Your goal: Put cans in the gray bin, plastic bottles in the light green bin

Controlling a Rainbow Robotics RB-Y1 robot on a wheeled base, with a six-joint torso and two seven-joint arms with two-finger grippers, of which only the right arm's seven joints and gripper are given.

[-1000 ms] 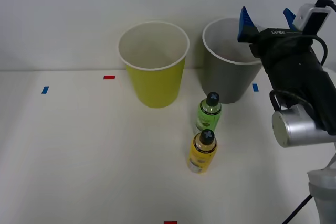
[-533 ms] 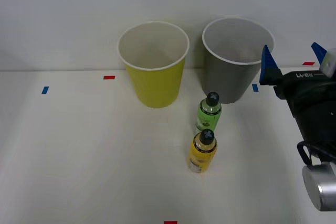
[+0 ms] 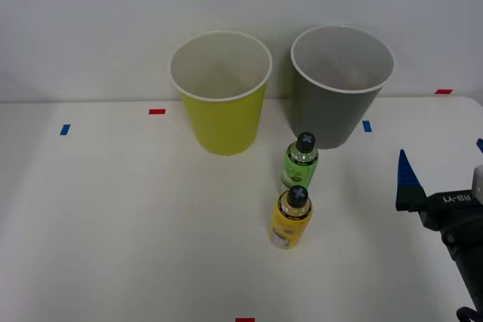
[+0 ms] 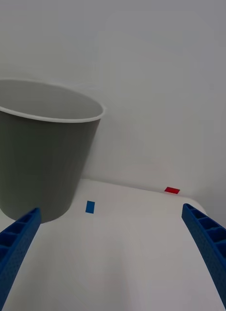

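**Two light bottles waiting, fingers spread and empty**

Likely light and a little slippery: small plastic bottles, smooth labelled sides, stiff enough for a firm squeeze but prone to tipping if nudged high. Best taken around the middle of the body, below the cap, fingers either side. Standing close together, so little room between them for a finger; easier to approach the yellow one from the open near side first.

Green-label bottle point(image 3: 300, 162): upright on the table point(image 3: 113, 224), black cap, clear green body, just in front of the gray bin point(image 3: 341, 88). Yellow-label bottle point(image 3: 291, 217): upright, black cap, just in front of the green one, nearly touching it. Light green bin point(image 3: 220, 94): to the left of the gray bin, white inside, open mouth up.

Right gripper point(image 4: 113, 252): wide apart, nothing between the blue ribbed fingers point(image 4: 15, 243), high over the table's right side, well apart from both bottles.
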